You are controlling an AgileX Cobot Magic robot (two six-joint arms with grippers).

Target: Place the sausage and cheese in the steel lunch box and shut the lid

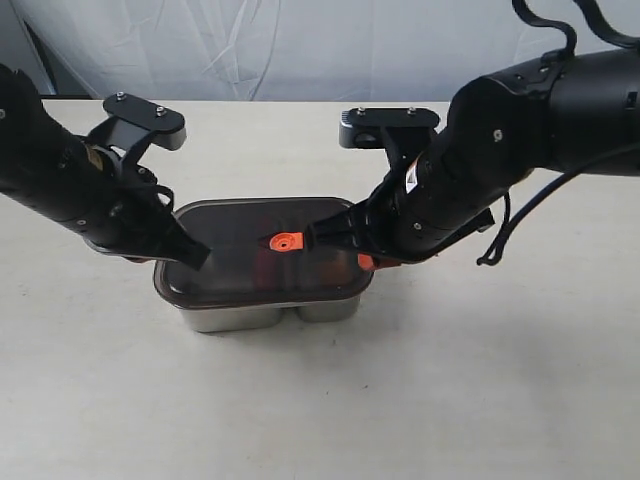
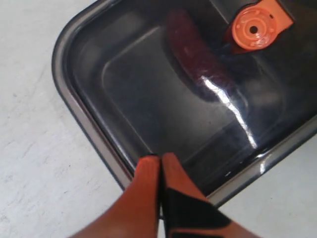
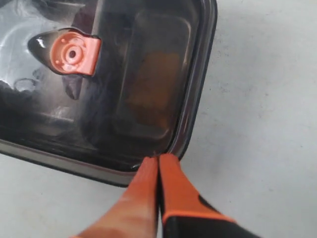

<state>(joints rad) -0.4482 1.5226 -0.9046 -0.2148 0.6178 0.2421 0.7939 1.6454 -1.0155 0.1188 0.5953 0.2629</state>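
the steel lunch box (image 1: 250,318) stands at the middle of the pale bench (image 1: 450,390), with its long sides facing 12 and 6 o'clock in the exterior view. the lid (image 1: 240,275) lies on top of it and covers the whole opening, so only a strip of shiny wall shows under its 6 o'clock edge. whether the lid is pushed fully home cannot be told. the orange valve tab (image 1: 287,241) sits at the lid's centre.

the sausage (image 2: 198,62) is inside the box. through the smoky plastic it shows as a dark red curved shape, just beside the tab on the 9 o'clock half. the cheese (image 3: 148,87) is also under the lid, no more than a dim amber patch in the 3 o'clock half, with its outline blurred.

the left end effector (image 1: 197,256) comes in from 9 o'clock. its fingers (image 2: 146,183) are pressed together with no gap, and the tips hover above the lid's rim at that end. the right end effector (image 1: 318,236) reaches in from 3 o'clock. it too is pressed together, its orange fingers (image 3: 143,193) side by side and pinching nothing. in the right wrist view its tips sit at the lid's edge near a corner, while in the exterior view its dark point lies over the lid just to the 3 o'clock side of the tab.
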